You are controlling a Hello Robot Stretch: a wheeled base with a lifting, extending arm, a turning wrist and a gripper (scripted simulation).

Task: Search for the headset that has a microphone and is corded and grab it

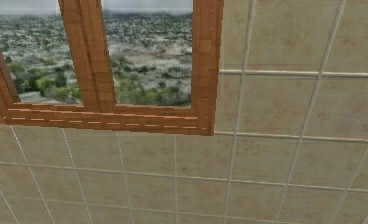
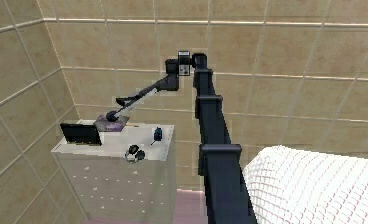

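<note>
The tool shows at the far edge of the white dresser, by a purplish object; I cannot tell whether it holds anything. A dark looped thing (probably the headset) lies near the dresser's near edge, short of the tool, so the arm likely needs drawing in.

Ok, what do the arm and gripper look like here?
The arm is a dark square bar in stepped segments. Two small white squares with black marks sit at its far end. The gripper has a dark body and two thin fingers.
</note>
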